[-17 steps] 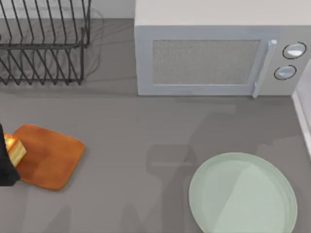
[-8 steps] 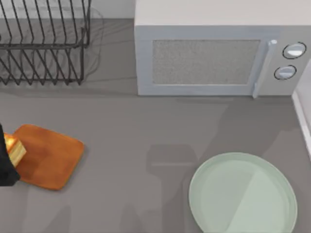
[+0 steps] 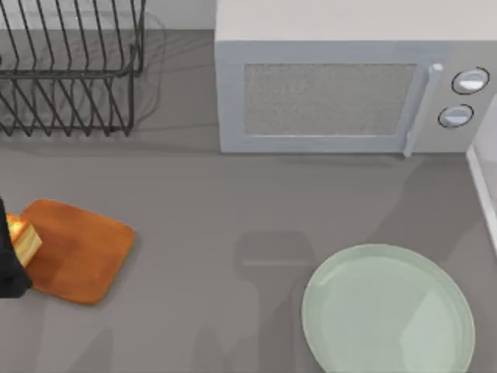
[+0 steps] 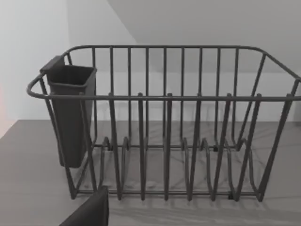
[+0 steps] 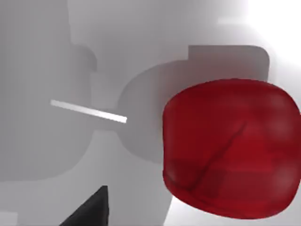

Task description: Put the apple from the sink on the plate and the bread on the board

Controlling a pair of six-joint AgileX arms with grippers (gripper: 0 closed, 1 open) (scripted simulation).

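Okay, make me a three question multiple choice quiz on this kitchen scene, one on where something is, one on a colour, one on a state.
1. Where is the bread?
A. at the board's left edge
B. on the plate
C. on the microwave

2. What colour is the plate?
A. orange
B. pale mint green
C. black

3. What state is the microwave door in?
A. wide open
B. missing
C. closed

Answers:
1 A, the top view shows the bread at the board's left end, beside the dark left gripper.
2 B, its whole bare face is pale green.
3 C, the door sits flush with the front.
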